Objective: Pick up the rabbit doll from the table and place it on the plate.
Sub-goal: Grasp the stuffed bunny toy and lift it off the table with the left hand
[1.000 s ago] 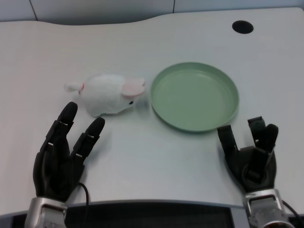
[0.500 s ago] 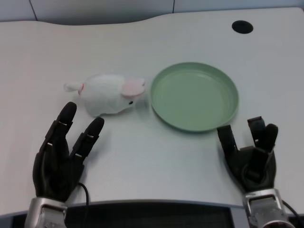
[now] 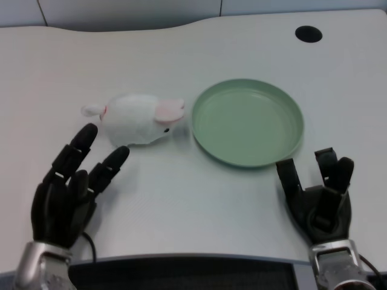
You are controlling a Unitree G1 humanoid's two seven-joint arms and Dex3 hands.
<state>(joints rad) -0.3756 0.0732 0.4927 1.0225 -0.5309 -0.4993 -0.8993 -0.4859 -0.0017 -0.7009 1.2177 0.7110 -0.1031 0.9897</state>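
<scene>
Your left hand (image 3: 63,196) has shifted left and tilted toward the rabbit doll (image 3: 138,119); fingers (image 3: 109,164) spread, holding nothing, ready to scoop it toward the green plate (image 3: 248,122).

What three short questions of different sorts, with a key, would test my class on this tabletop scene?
1. True or false: the rabbit doll already lies on the green plate.
2. Which does the left hand hold? A) the doll B) the plate C) nothing
3. Fill in: in the head view, the doll lies to the ____ of the plate.

Key: 1 false, it lies on the table beside the plate; 2 C, its fingers are spread, just short of the doll; 3 left.
</scene>
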